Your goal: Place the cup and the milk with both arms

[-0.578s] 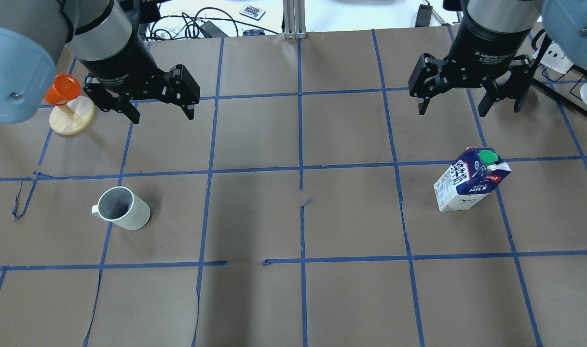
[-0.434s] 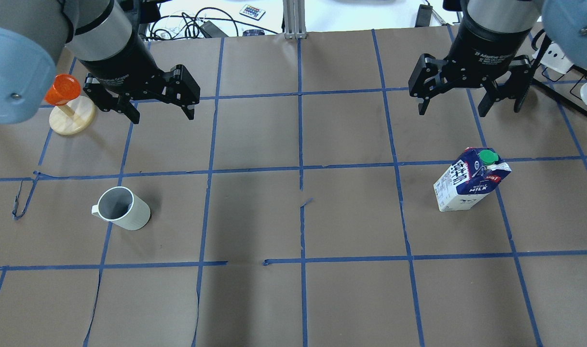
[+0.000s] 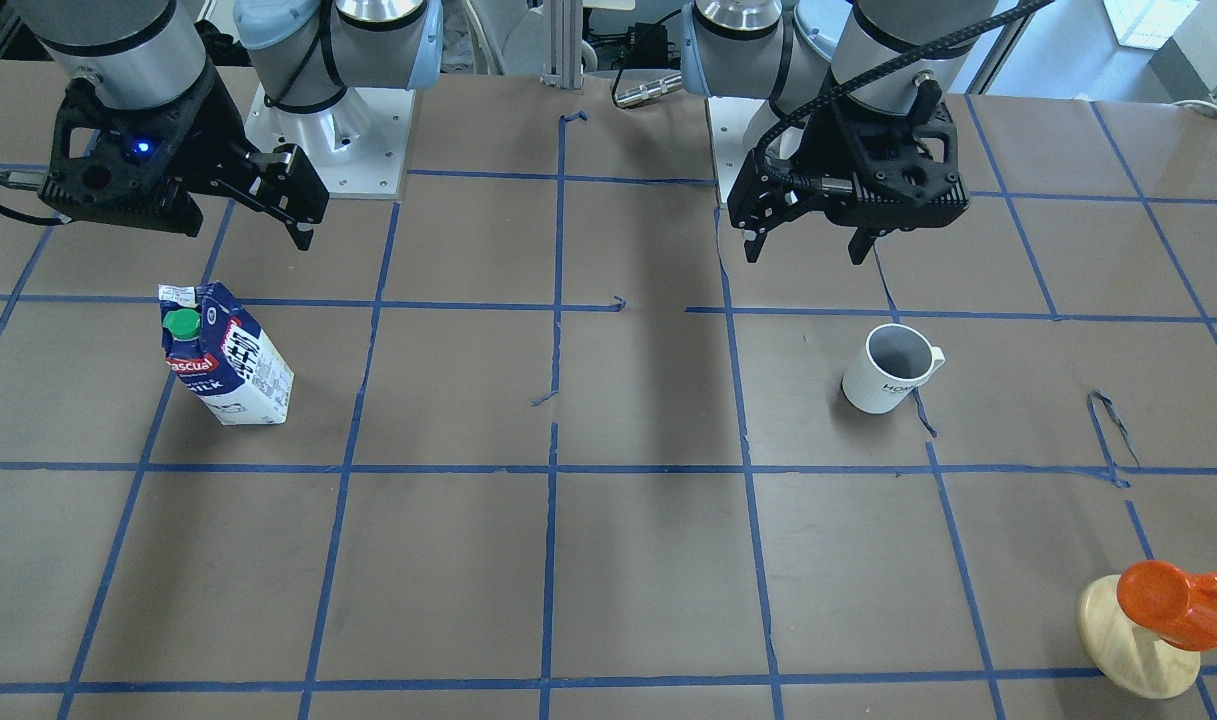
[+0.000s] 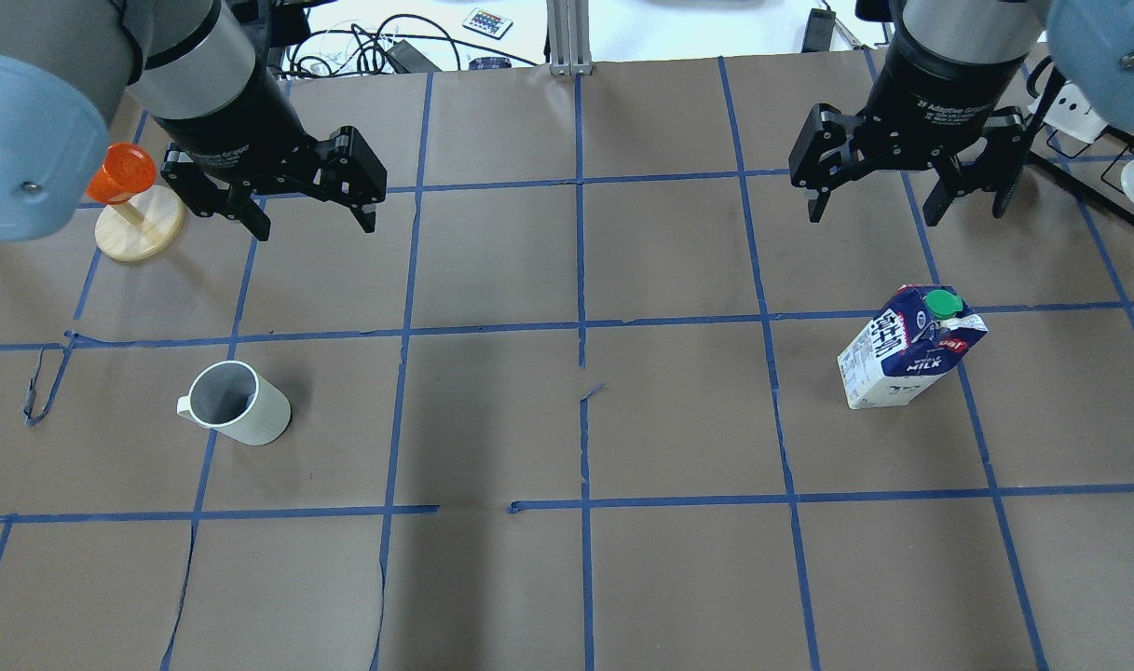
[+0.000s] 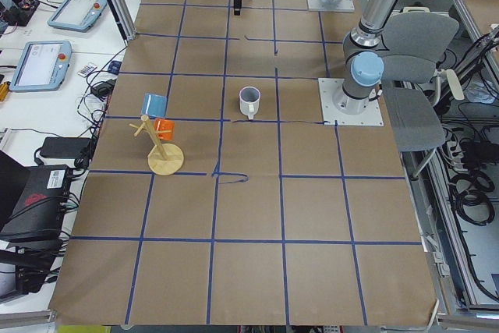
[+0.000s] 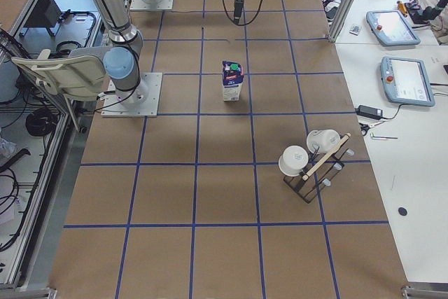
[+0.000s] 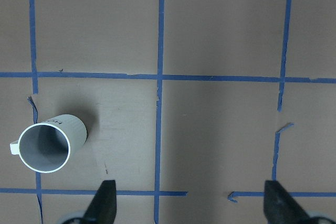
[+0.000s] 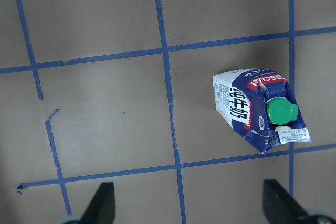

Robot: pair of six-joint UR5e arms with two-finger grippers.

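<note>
Hung above the surface (image 4: 567, 578) with left fingers (image 4: 248, 220) and right fingers (image 4: 815, 200) spread wide, empty. Found cup (image 4: 240, 403) upright on the left half, milk (image 4: 907, 349) upright on the right. Likely needed centring over each, a straight descent, a gentle squeeze across the milk's flat sides.

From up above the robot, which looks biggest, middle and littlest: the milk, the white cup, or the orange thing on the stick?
1. The milk looks largest.
2. The cup comes next.
3. The orange thing looks smallest, but it sits farther from the camera, so its real size against the cup is unsure.
</note>
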